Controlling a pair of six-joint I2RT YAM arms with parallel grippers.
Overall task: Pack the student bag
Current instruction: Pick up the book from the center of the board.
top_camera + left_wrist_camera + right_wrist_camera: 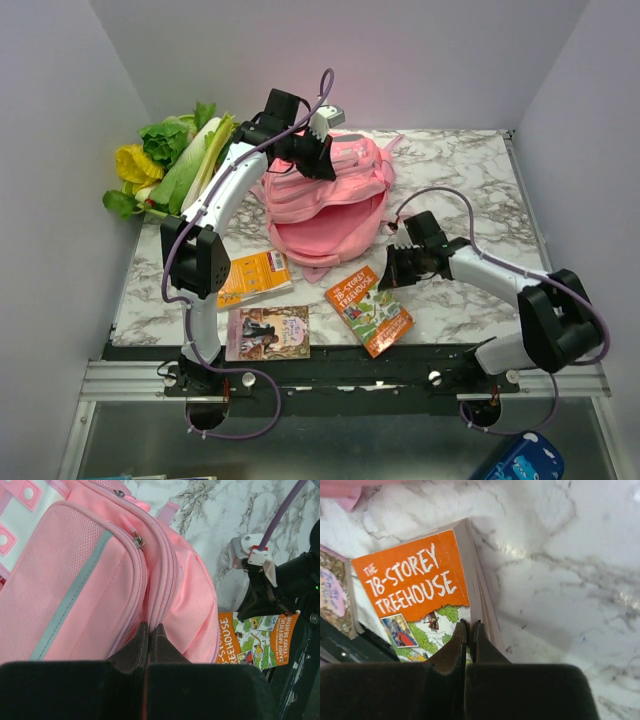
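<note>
Bright, even light comes from overhead. Glare whitens the marble table ahead of the right claw, and a soft shadow edges the book there. The left claw has dark, blurred fingers.

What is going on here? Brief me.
A pink student bag is being packed. The left end effector is pinched shut on the bag's zipper seam. The right end effector is shut at the edge of the orange Treehouse book, which lies flat on the table. Two more books lie nearby.

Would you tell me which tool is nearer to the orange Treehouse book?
Right. The right tool is over the orange book; the left tool is at the student bag.
</note>
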